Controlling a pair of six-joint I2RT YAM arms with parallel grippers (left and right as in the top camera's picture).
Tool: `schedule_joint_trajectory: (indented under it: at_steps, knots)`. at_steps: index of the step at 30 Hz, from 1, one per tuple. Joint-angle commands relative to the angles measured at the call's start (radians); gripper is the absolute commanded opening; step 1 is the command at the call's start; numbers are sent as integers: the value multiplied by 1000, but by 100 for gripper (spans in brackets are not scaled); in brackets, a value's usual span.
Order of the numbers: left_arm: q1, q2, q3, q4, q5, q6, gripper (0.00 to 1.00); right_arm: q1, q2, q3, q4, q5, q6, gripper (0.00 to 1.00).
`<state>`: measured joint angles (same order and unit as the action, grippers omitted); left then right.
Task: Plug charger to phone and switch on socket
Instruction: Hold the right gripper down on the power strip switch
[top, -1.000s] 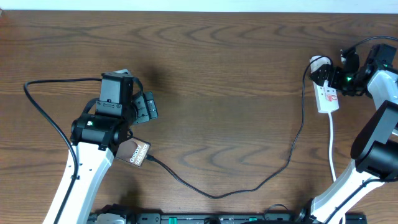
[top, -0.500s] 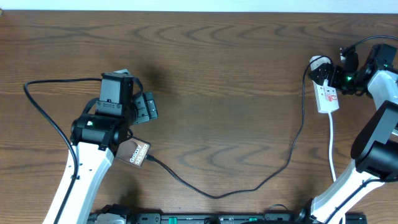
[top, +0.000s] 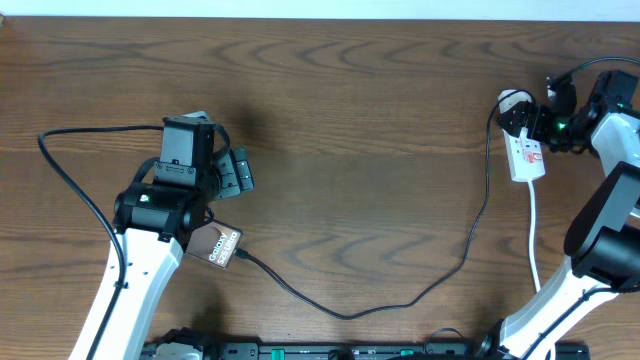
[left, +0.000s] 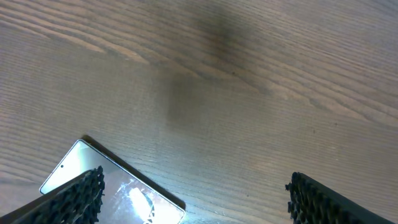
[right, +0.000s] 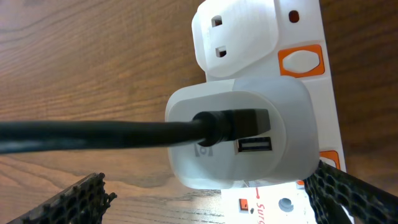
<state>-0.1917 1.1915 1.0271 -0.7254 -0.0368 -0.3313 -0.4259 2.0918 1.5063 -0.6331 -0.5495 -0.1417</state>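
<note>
Spanning the overhead frame: brown wood-grain table (top: 350, 120). Left arm (top: 140, 260), white, rising from the lower left; left gripper (left: 196, 202) released, fingers spread wide over bare wood, holding nothing. Right arm (top: 600, 230), at the right edge; right gripper (right: 214, 196) released, fingers spread either side of the adapter, not clamped on it. Charger (top: 470, 240): thin black cable, looping from upper right through lower centre to the phone's edge; seating of the tip cannot be told. Socket (top: 525, 155): white strip, upper right. Phone (top: 215, 245): flat, lower left, just beside the left arm. Adapter (right: 236, 137): white, plugged into the strip. Switch (right: 300, 61): orange.
</note>
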Motion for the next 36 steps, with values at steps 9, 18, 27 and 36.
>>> schedule_joint_trajectory:
  at_steps: [9,18,27,36]
  knots:
    - [-2,3,19,1,-20,20,93,29,-10,10,-4,-39,6,99]
    - [-2,3,19,1,-20,20,93,48,-10,10,15,-26,7,99]
    - [-2,3,19,1,-20,20,93,48,6,10,18,-37,7,99]
    - [-2,3,19,1,-20,20,93,48,32,10,5,-61,14,99]
